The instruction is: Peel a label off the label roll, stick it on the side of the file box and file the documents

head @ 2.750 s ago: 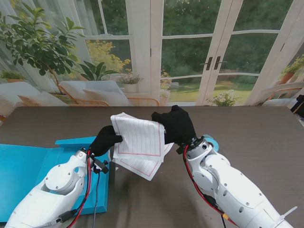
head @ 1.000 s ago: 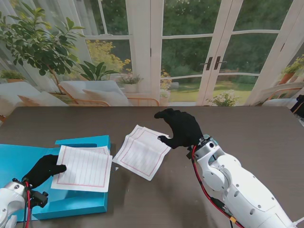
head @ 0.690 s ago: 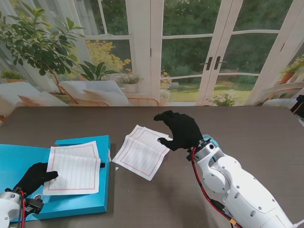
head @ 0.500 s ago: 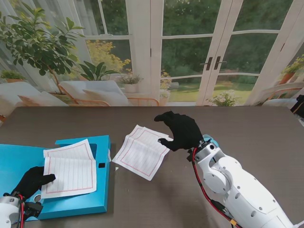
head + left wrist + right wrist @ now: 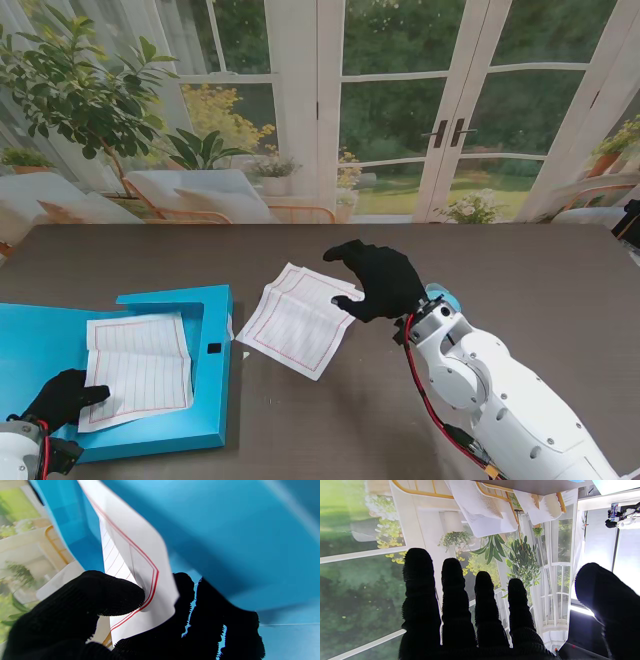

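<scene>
The blue file box [image 5: 205, 395] lies open at the table's left. A lined sheet with a red border [image 5: 135, 368] rests inside it, and my left hand [image 5: 62, 398] pinches its near corner. In the left wrist view my black-gloved thumb and fingers [image 5: 112, 597] hold that sheet [image 5: 140, 562] between them, with the blue box [image 5: 225, 542] behind. More lined documents [image 5: 297, 320] lie on the table in the middle. My right hand [image 5: 378, 280] hovers at their right edge, fingers spread and holding nothing; in the right wrist view its fingers [image 5: 460, 600] point toward the windows.
A small blue round object [image 5: 443, 297] peeks out behind my right wrist. Dark table [image 5: 540, 290] stretches to the right. Glass doors, plants and garden chairs stand beyond the far edge.
My left hand carried one sheet from the middle stack leftward and nearer to me, lowering it into the blue box. My right hand let go of the papers and stayed beside them.
</scene>
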